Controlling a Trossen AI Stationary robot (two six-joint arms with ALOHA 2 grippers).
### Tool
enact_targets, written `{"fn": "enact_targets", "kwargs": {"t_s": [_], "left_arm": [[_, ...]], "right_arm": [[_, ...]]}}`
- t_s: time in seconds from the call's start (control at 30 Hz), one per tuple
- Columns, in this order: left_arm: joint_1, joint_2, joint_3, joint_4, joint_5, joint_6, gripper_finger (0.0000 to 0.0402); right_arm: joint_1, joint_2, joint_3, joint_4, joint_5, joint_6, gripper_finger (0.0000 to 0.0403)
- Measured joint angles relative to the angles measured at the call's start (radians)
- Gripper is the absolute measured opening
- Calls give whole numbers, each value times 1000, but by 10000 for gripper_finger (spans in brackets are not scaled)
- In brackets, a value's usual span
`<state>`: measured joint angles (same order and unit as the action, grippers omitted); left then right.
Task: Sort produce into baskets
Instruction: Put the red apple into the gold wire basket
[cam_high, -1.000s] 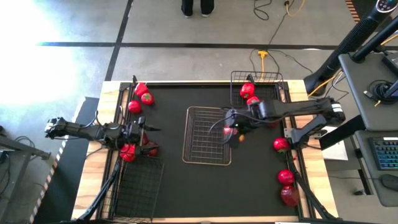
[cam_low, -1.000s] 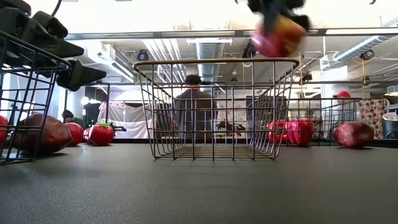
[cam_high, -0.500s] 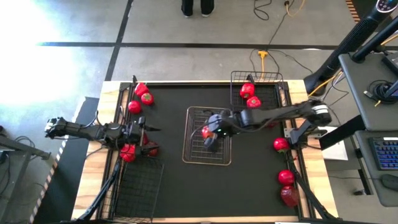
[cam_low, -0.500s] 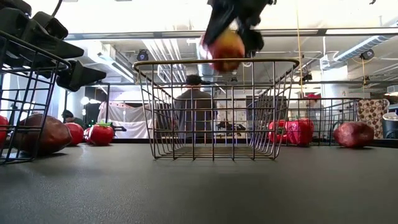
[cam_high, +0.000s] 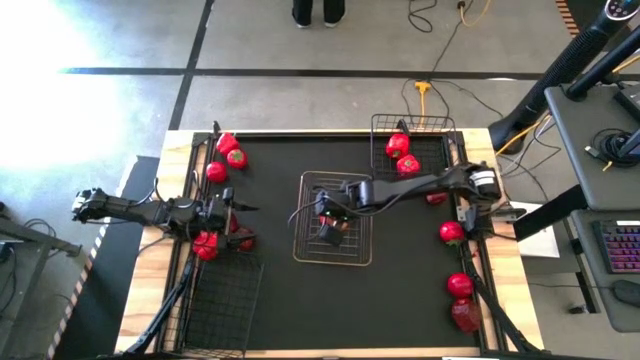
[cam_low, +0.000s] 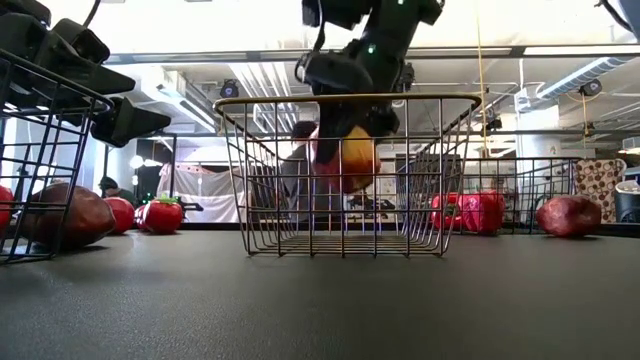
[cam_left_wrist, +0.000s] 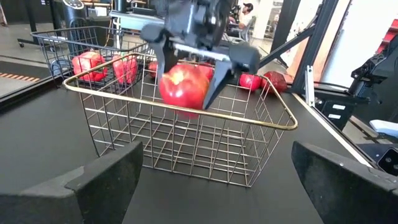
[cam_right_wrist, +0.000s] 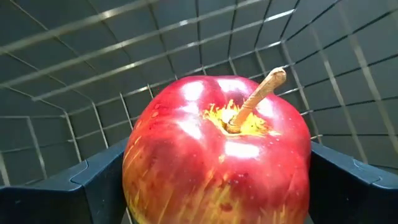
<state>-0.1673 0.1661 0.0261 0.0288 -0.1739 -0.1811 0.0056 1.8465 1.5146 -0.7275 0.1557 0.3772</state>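
Since a second ago our right gripper (cam_high: 328, 222) has swung from the right of centre in the high view to over the middle of the silvery basket (cam_high: 305, 245), and in the low view it has dropped from above the rim to inside the wire walls. Its fingers are clamped on the yellow-red apple (cam_low: 345, 160), which hangs partway down the basket, not yet on the mesh floor as far as we can judge.

From the right wrist view, the apple (cam_right_wrist: 217, 155) sits stem-up between the two dark fingers, gripped across its widest part — a sound place to hold it. We judge it firm and fairly heavy, with a glossy skin that could slip and flesh that would bruise if dropped, so lowering close to the mesh before letting go looks wise.

Our left gripper (cam_high: 232, 212) waits at the left edge of the high view, jaws apart and empty, above a black basket (cam_high: 222, 300).
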Motion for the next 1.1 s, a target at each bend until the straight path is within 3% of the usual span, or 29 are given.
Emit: {"fn": "enact_targets", "kwargs": {"t_s": [0.33,0.73,0.9,1.1], "left_arm": [[0,0,0,0,0,0,393],[0,0,0,0,0,0,393],[0,0,0,0,0,0,393],[0,0,0,0,0,0,393]], "right_arm": [[-19,83,0,1,2,-48,379],[-26,93,47,-26,5,-38,398],[-28,93,163,-203,33,-4,399],[-16,89,360,-622,181,71,400]]}}
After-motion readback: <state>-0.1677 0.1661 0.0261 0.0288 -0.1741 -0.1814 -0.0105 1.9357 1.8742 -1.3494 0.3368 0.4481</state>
